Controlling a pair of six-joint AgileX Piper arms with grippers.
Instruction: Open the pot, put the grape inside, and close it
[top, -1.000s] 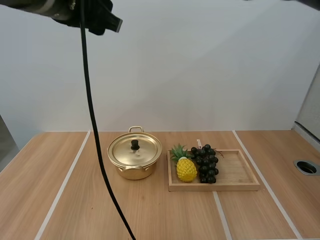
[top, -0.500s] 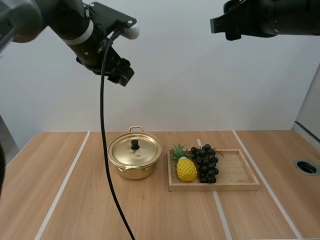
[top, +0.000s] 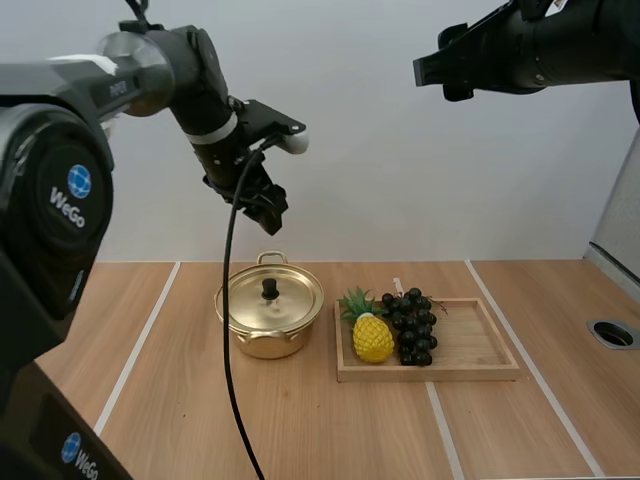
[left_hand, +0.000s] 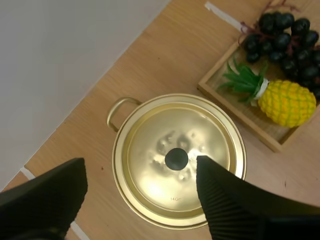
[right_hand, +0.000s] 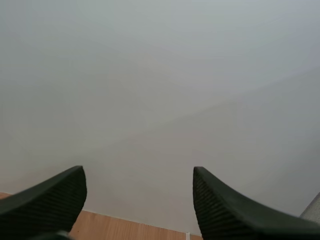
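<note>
Left gripper (left_hand: 141, 164), spread wide and empty, hangs well above the lid (left_hand: 150, 185) of the gold pot (top: 262, 346) — centre its black knob (left_hand: 176, 158) between the fingers (left_hand: 220, 200), descend straight, then pinch — dark grapes (top: 412, 328) wait off to its side, in the wooden tray (top: 470, 345).

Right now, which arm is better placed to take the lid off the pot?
Left. The left gripper hangs open directly above the lid knob, fingers either side of it. The right gripper is up high, facing the wall.
</note>
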